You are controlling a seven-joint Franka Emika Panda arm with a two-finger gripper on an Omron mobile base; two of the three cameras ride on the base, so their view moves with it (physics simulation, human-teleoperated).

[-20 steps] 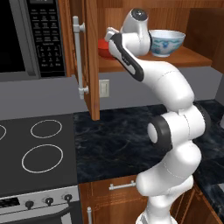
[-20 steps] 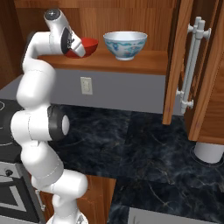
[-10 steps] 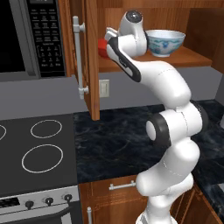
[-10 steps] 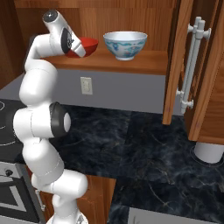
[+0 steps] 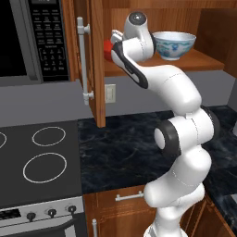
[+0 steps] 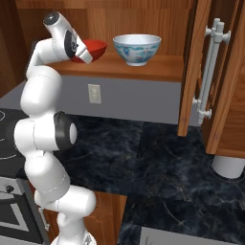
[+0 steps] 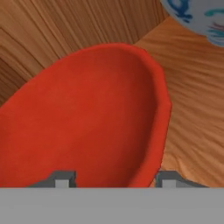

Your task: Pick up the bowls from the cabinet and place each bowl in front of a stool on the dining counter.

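I read no writing clearly. My gripper (image 7: 111, 177) has moved closer into the cabinet (image 6: 143, 69) shelf; its fingers straddle the red bowl (image 7: 87, 118) rim, grasp uncertain. The patterned bowl (image 6: 137, 49) stands beside.

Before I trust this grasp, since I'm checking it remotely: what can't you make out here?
- Left base view: most of the red bowl, hidden by the arm.
- Hand view: whether the jaws pinch the red bowl's rim; the bottom edge crops it.
- Hand view: patterned bowl, cut off at the top corner.
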